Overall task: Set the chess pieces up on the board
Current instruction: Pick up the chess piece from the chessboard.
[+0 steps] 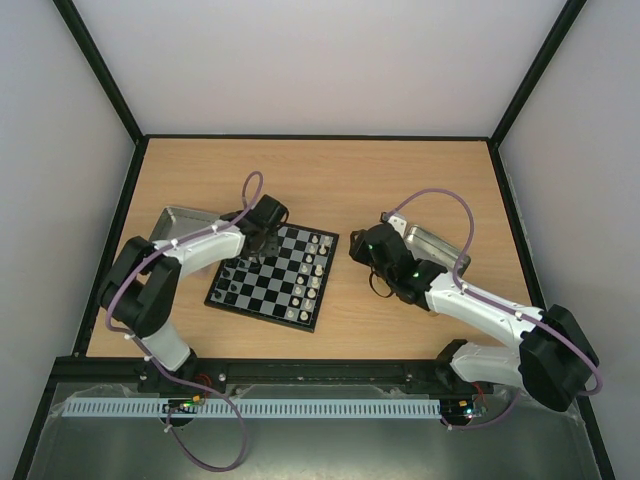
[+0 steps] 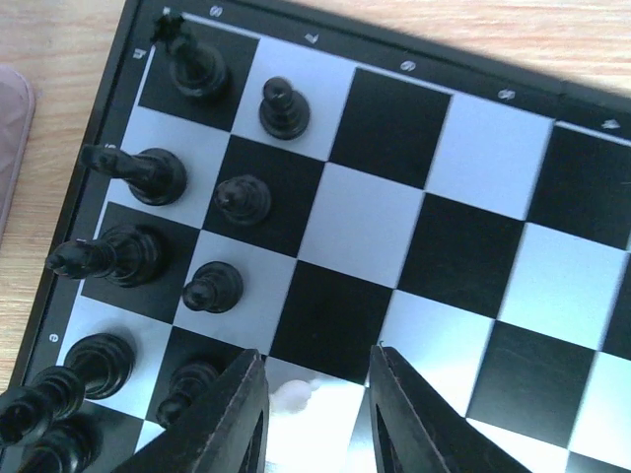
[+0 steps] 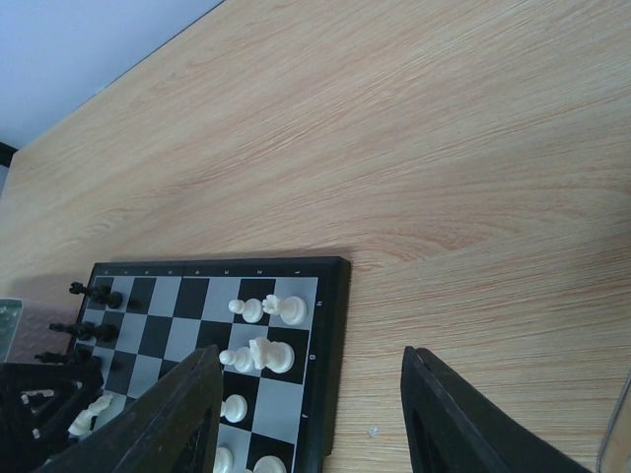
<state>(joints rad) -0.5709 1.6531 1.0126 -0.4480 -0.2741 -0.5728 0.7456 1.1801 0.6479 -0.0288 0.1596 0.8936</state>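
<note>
The board (image 1: pixel 272 280) lies left of the table's middle. Black chess pieces (image 2: pixel 148 177) stand in two rows along its left side, and cream-white pieces (image 3: pixel 258 353) stand along its right side (image 1: pixel 318 255). My left gripper (image 2: pixel 315 353) hovers low over the board's far-left part (image 1: pixel 262 240), beside the black rows. Its fingers are apart, and a small blurred whitish thing (image 2: pixel 293 396) lies on a square between them, close to the left finger. My right gripper (image 3: pixel 311 355) hangs wide open over the bare wood just right of the board (image 1: pixel 365 250), holding nothing.
A shallow silver tin (image 1: pixel 180 222) sits behind the left arm, near the board's far-left corner area. A second tin (image 1: pixel 437 245) lies under the right arm. Black frame rails (image 1: pixel 320 137) border the wooden table.
</note>
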